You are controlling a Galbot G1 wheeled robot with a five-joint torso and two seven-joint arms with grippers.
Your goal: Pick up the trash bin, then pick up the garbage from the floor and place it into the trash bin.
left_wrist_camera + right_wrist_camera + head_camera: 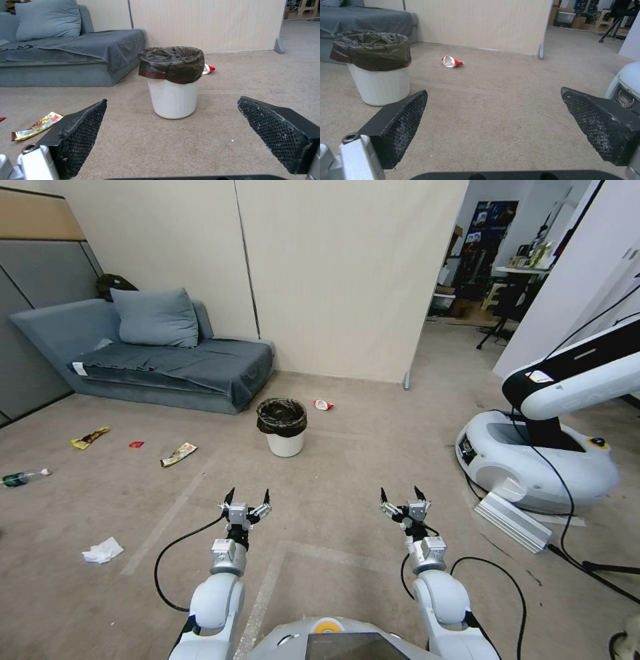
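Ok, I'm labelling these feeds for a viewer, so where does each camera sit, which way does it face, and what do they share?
Head view: on the robot's head, looking forward and down at the carpet; shows both arms, left gripper and right gripper open, held out low.
Left wrist view: on the left wrist, low, facing the trash bin between its own fingers.
Right wrist view: on the right wrist, low, facing the red-white packet, bin beside, between its own fingers.
Shared: bin, packet, grey sofa.

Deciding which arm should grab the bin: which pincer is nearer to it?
Left. The left pincer sits open just short of the trash bin, nearly facing it. The right pincer, also open, is farther off to the bin's right.
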